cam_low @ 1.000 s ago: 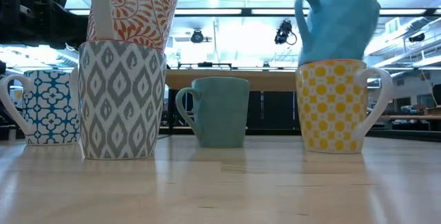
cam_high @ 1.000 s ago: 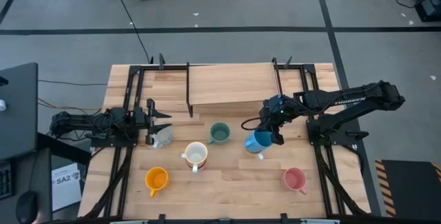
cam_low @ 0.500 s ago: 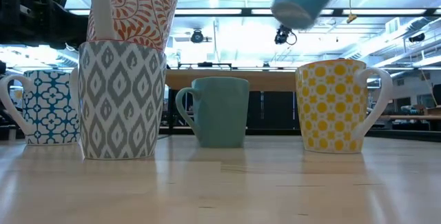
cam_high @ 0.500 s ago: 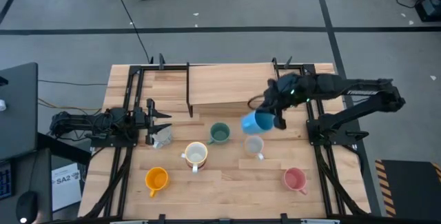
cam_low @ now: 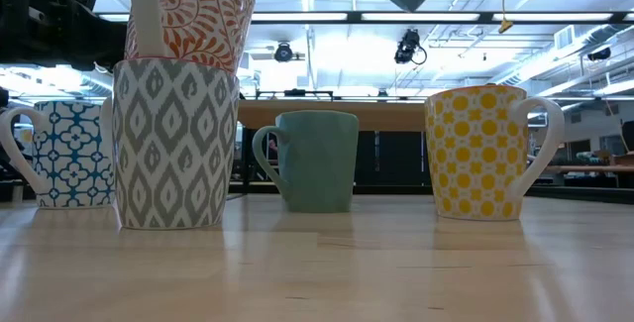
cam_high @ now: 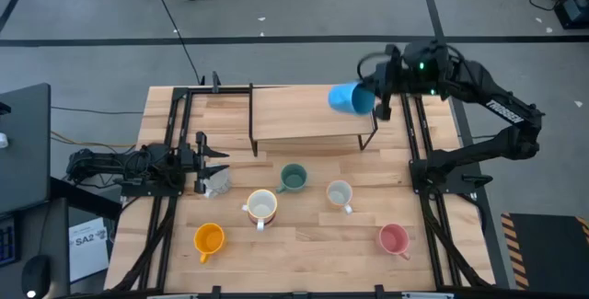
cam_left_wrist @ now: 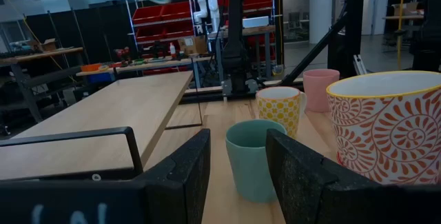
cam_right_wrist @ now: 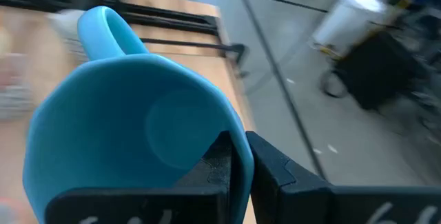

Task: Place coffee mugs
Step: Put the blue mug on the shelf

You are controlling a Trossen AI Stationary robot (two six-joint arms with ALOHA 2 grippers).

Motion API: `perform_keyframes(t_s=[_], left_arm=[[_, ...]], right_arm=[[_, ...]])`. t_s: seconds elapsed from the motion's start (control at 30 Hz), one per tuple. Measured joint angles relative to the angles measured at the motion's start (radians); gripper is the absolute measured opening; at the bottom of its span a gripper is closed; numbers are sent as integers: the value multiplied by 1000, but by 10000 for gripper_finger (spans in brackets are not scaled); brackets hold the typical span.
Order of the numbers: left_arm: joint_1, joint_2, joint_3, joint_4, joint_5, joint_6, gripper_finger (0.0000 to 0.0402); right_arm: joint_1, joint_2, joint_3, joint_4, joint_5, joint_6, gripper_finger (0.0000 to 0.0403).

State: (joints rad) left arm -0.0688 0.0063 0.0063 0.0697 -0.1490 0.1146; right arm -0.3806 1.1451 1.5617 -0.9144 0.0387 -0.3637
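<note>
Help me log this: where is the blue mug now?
The blue mug hangs tipped in the right gripper, above the raised wooden shelf's right end in the high view, behind the other mugs.

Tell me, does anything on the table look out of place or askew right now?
One thing: the orange-patterned mug sits tilted on top of the grey-patterned mug at the table's left side, beside the idle left gripper. Also, the blue mug is held sideways above the raised shelf by the right gripper, jaws clamping its rim.
</note>
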Motion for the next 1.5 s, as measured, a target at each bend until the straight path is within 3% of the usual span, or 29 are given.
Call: perform_keyframes(t_s=[0.23, 0.37, 0.63, 1.03, 1.5], left_arm=[[0, 0, 0, 0, 0, 0, 148], [0, 0, 0, 0, 0, -24, 148], [0, 0, 0, 0, 0, -26, 148], [0, 0, 0, 0, 0, -27, 148], [0, 0, 0, 0, 0, -27, 148]], right_arm=[[-198, 119, 88, -10, -2, 3, 33], [-287, 210, 144, -106, 4, 16, 33], [-426, 364, 206, -275, 20, 225, 33], [-471, 479, 206, -343, -33, 283, 33], [-485, 490, 206, -368, -40, 291, 33]])
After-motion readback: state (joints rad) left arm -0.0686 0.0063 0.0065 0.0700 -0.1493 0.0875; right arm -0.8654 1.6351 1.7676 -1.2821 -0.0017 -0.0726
